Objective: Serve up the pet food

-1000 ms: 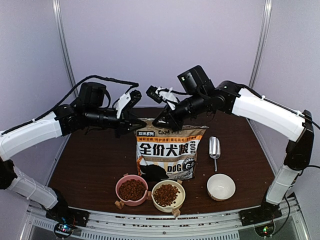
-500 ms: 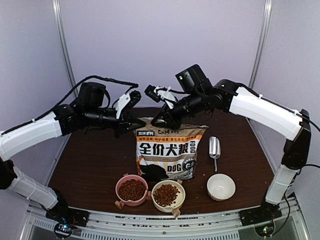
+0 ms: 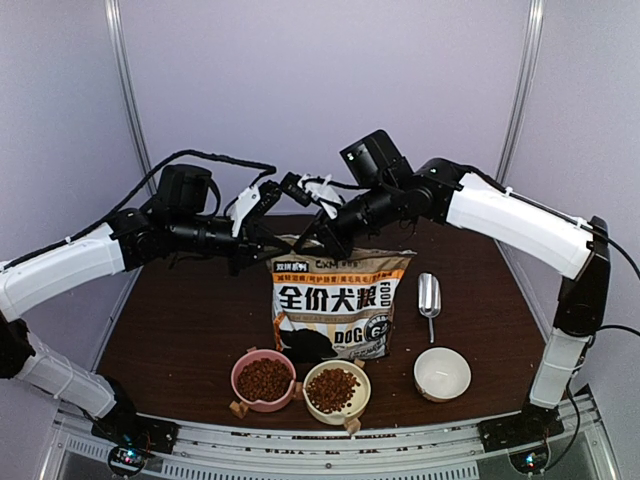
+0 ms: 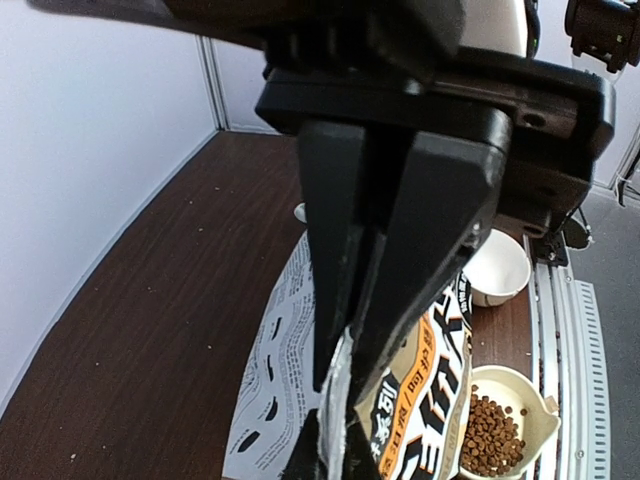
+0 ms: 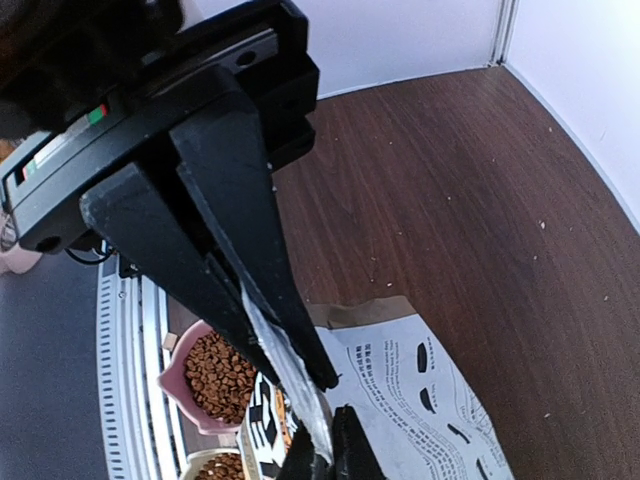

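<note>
Top external: pet food [image 3: 264, 380] in round, seemingly directionless heaps before bag [image 3: 340, 310].

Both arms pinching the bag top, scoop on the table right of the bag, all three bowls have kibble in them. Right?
No: only two bowls hold kibble, the pink bowl and the cream bowl. The white bowl is empty, as the top view shows. The rest holds: left fingers and right fingers pinch the bag top, and the scoop lies right of the bag.
</note>
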